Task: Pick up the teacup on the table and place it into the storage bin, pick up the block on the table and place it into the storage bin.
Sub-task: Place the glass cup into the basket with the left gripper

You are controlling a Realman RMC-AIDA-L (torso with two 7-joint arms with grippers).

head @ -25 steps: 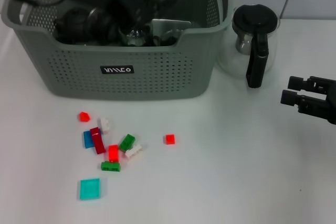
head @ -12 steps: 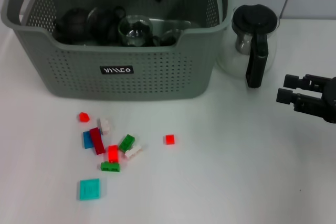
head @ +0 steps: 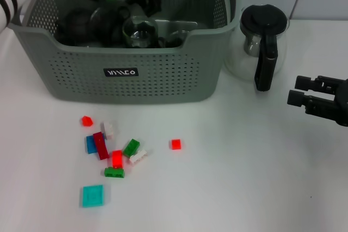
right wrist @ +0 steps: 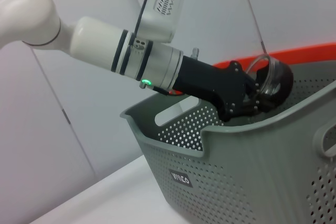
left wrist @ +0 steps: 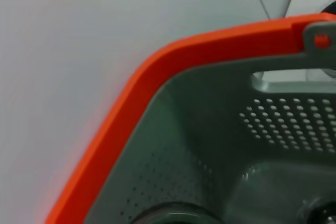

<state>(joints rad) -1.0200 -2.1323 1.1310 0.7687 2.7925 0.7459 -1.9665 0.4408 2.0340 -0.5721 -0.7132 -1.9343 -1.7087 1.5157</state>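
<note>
The left tool (right wrist: pixel 252 100) hangs over the far side of the storage bin (head: pixel 130 82), gripping a clear glass teacup (right wrist: pixel 273 80) above the rim; released at this height, the cup could strike the dark pots (head: pixel 89 25) inside; the blocks (head: pixel 115 153) wait on the table (head: pixel 244 177); the right tool (head: pixel 302 95) idles beside the coffee pot (head: pixel 261 42); its opening cannot be judged.

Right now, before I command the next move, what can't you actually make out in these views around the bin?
- Left gripper: its fingers are hidden in the head view by the arm and the storage bin; the left wrist view shows only rim, wall, the bin's inside and a glass edge.
- Bin contents: dark overlapping shapes in the head view.
- Right gripper: cut off by the head view's right edge.
</note>
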